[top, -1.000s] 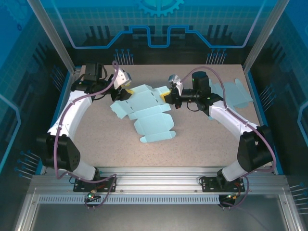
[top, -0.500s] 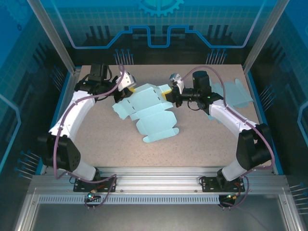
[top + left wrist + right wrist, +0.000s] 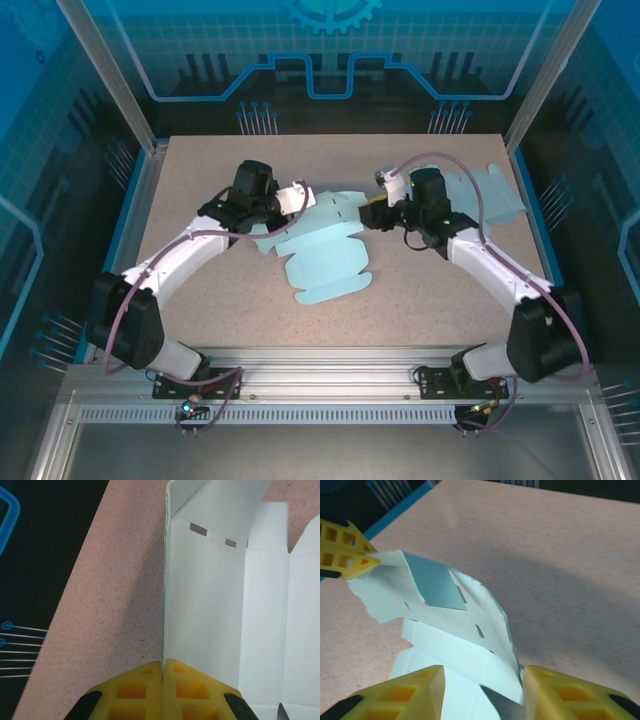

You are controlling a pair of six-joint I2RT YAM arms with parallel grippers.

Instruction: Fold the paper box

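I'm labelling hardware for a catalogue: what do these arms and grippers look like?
The left arm and right arm have white shells, black joints and a looping mauve cable each. The left gripper and right gripper carry yellow, wedge-shaped fingers with square cut-outs.

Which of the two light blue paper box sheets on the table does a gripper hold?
The middle light blue paper sheet: the left gripper pinches its edge. The far-right paper sheet lies flat, not held.
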